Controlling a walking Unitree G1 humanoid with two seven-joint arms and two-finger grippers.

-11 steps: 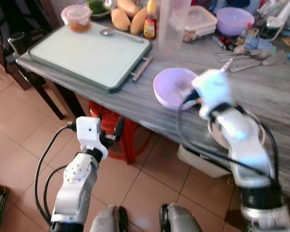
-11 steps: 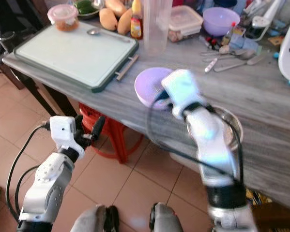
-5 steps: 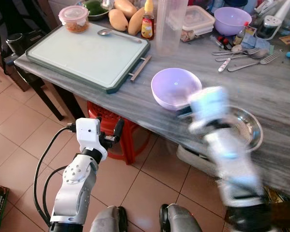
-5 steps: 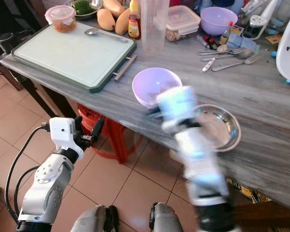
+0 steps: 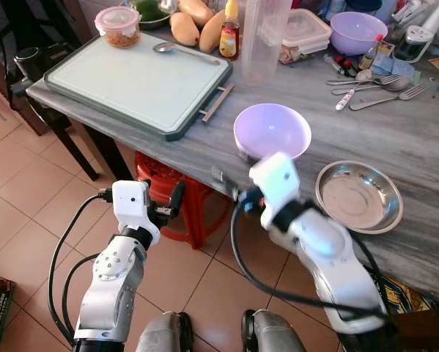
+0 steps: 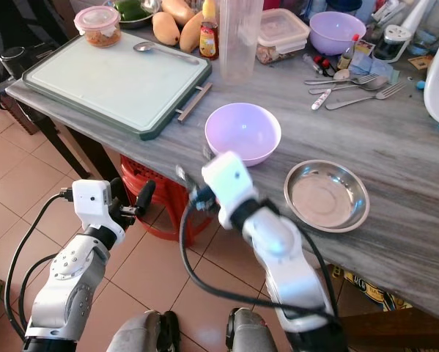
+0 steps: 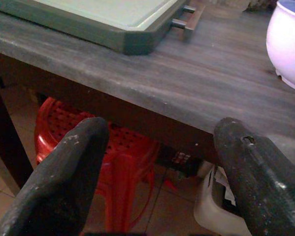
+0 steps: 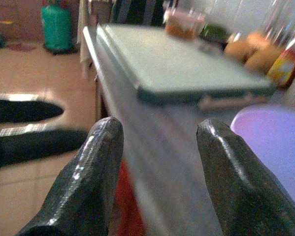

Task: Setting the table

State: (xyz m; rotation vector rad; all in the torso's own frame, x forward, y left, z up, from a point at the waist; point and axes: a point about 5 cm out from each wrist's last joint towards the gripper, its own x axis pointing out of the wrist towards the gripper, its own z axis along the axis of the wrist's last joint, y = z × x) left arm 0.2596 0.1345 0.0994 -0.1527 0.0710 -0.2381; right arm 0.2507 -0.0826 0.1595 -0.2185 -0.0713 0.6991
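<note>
1. the left gripper (image 7: 157,172) is held in front of the table edge over the tiled floor, its two rounded black fingers (image 7: 63,177) spread wide with nothing between them; it touches nothing.
2. the right gripper (image 8: 154,172) is held low just off the near edge of the table, its matte black fingers (image 8: 88,182) parted and empty, pointing along the table's edge toward the tray.
3. a red plastic stool (image 7: 113,162) with a perforated seat stands under the table, beyond the left gripper.
4. the grey wood-grain table (image 5: 204,150) bears a shallow round stainless steel dish (image 5: 358,196) near its front edge, on the robot's right.
5. just beside the dish, to its left and slightly farther back, sits a smooth lilac plastic bowl (image 5: 272,130), upright and empty.
6. a pale green rectangular tray (image 5: 135,77) with a dark rim and a bar handle lies to the left; a metal spoon (image 5: 176,50) rests at its far edge and a lidded round tub (image 5: 117,26) on its far corner.
7. farther back stand a clear tall tumbler (image 5: 266,37), a small sauce bottle (image 5: 229,37), mangoes (image 5: 182,28), a lidded clear box (image 5: 304,33), a second lilac bowl (image 5: 358,31), and loose forks and spoons (image 5: 380,86).
</note>
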